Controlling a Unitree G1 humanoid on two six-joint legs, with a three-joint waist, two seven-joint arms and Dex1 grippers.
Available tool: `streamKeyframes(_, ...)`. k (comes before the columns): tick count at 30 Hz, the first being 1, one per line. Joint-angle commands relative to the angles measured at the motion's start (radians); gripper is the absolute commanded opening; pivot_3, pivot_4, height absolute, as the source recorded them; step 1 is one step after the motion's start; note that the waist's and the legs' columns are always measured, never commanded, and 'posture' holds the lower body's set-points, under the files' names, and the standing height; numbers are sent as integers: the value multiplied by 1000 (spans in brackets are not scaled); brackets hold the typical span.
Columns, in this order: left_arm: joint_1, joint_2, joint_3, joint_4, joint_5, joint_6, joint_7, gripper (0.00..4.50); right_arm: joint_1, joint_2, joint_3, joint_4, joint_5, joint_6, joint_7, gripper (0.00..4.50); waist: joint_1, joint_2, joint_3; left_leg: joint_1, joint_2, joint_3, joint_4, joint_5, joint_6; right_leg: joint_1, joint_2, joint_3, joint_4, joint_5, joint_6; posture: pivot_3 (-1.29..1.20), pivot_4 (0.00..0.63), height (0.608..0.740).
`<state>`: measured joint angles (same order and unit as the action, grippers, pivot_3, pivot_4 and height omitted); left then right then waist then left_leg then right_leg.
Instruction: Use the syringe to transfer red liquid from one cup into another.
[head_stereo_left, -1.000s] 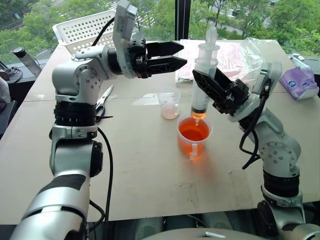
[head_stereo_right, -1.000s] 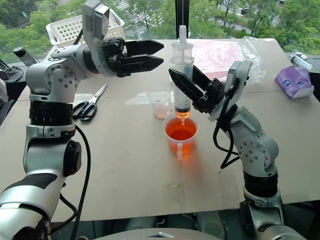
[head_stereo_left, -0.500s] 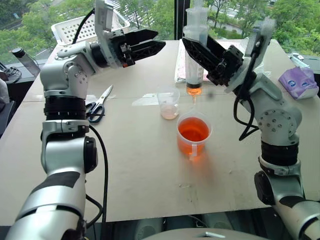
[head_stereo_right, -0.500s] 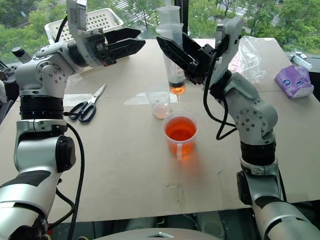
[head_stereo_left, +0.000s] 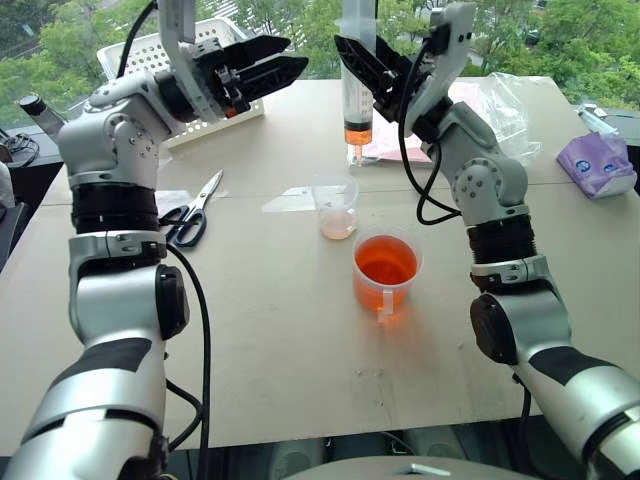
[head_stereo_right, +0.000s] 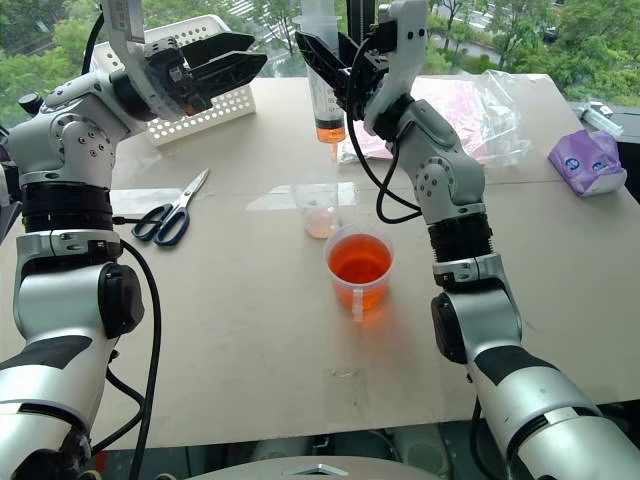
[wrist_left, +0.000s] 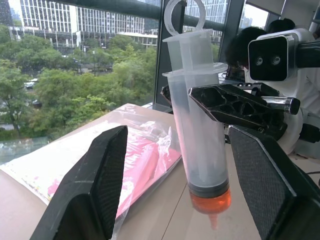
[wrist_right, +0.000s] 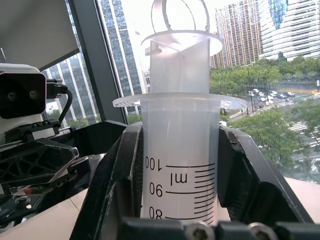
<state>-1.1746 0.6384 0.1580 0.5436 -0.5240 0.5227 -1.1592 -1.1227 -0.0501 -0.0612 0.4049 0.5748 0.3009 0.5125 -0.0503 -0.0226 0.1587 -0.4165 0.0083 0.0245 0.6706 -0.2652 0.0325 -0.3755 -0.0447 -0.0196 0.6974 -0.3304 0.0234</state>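
- My right gripper (head_stereo_left: 372, 72) is clamped on the syringe (head_stereo_left: 357, 75), barrel upright between its fingers with the tip down, so the small red charge (head_stereo_left: 358, 134) at the bottom stays put.
- The syringe hangs high above the table (head_stereo_left: 300, 340), beyond the small cup (head_stereo_left: 337, 207); I judge it loaded and ready to go over that cup.
- My left gripper (head_stereo_left: 262, 65) holds nothing, fingers spread wide and aimed at the syringe's upper part. I reckon it's placed there to press the plunger (wrist_left: 183, 22).
- The small cup has just a pale film at its bottom.
- The big cup (head_stereo_left: 387, 270) sits just beside it, nearer me, still full of red liquid.
- Scissors (head_stereo_left: 194, 209) lie off to my left, a white basket (head_stereo_left: 165, 62) behind, and pink bags (head_stereo_right: 470, 110) and a purple pack (head_stereo_left: 598, 165) on my right.
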Motion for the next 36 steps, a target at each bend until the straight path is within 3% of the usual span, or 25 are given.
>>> streamKeyframes(1,-45,6,31,-10,-9,-11,12,3220,-40,21,-12,4,-16,-43,27,1510,-3,0,0,0,0,0,0,0,0,0,0,0,0,0,0,0,150,740)
streamKeyframes(15,-118,-68,62,32,-17,-23,108,3220,-118,71,-16,181,-103,-123,70,1510,-19,0,0,0,0,0,0,0,0,0,0,0,1,0,0,0,150,740)
streamKeyframes(36,-162,-128,72,60,-21,-32,135,3220,-112,83,-8,183,-139,-158,135,1510,-19,0,0,0,0,0,0,1,-1,0,0,0,1,0,0,0,150,740)
